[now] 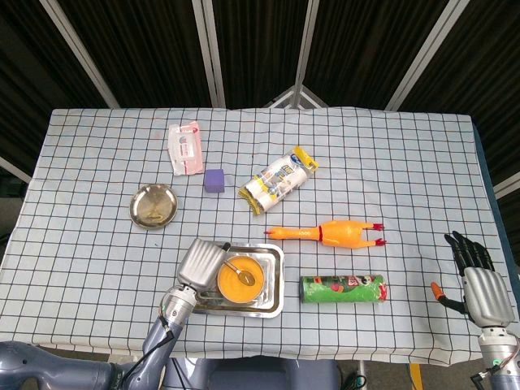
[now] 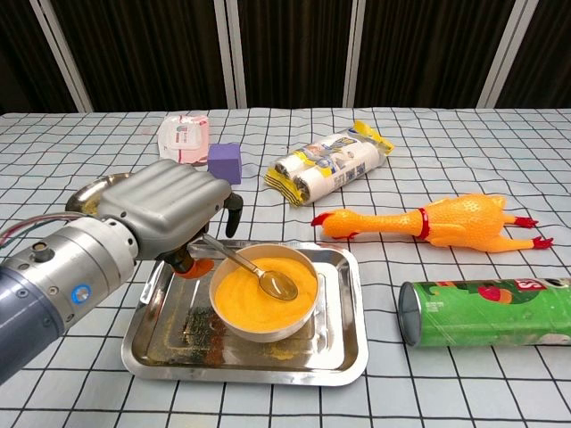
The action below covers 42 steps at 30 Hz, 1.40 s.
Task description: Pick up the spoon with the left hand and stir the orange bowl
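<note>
At the desk's near edge: the left hand [image 2: 169, 214] hangs over the left side of a steel tray [image 2: 343, 343], its fingers curled round the handle of the spoon [image 2: 252, 270].
Spoon: held by the left hand, slanting down to the right, its head resting on the orange filling.
Bowl: the orange bowl [image 2: 264, 299] sits inside the tray, just right of the left hand; the head view shows it as an orange disc [image 1: 239, 279] in the tray [image 1: 276, 305].
Step in hand: by the look of it, the pick-up is done and the stirring is under way, since the spoon's head is already in the bowl.
Next move: likely a circling sweep of the spoon head through the filling, kept within the rim so that the bowl is not pushed across the tray.
Right hand: the right hand [image 1: 479, 284] waits at the desk's far right edge, fingers spread, holding nothing.
Nearby: a rubber chicken [image 2: 433, 221] and a green can [image 2: 486, 310] lie to the right of the tray, apart from it.
</note>
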Available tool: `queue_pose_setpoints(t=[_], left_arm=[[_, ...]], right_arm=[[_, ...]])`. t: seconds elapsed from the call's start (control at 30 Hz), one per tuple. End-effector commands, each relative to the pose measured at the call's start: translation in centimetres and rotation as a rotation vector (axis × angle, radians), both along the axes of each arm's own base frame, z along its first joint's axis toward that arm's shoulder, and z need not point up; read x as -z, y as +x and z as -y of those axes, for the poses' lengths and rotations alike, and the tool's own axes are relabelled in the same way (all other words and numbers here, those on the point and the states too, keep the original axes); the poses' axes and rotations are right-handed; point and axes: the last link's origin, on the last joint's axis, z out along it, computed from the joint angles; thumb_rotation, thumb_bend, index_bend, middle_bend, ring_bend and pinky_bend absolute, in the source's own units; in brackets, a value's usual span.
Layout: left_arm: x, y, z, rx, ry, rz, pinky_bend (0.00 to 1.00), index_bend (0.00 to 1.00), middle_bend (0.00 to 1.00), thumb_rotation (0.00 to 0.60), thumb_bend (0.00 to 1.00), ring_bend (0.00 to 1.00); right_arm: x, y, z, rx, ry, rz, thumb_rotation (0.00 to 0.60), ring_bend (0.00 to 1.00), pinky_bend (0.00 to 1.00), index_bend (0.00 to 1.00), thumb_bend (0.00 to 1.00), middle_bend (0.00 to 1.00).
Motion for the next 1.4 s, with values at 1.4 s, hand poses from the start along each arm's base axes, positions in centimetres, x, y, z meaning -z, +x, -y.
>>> queue_pose_setpoints(t=[1.4], left_arm=[[0.9,-0.2,-0.4,-0.002,0.019,0.018,0.91,0.54,0.94,0.600,0.56,0.87]], right_arm=[[0.1,0.0,-0.1,0.008,0.004,0.009,0.600,0.00,0.00,0.00,0.37,0.00]])
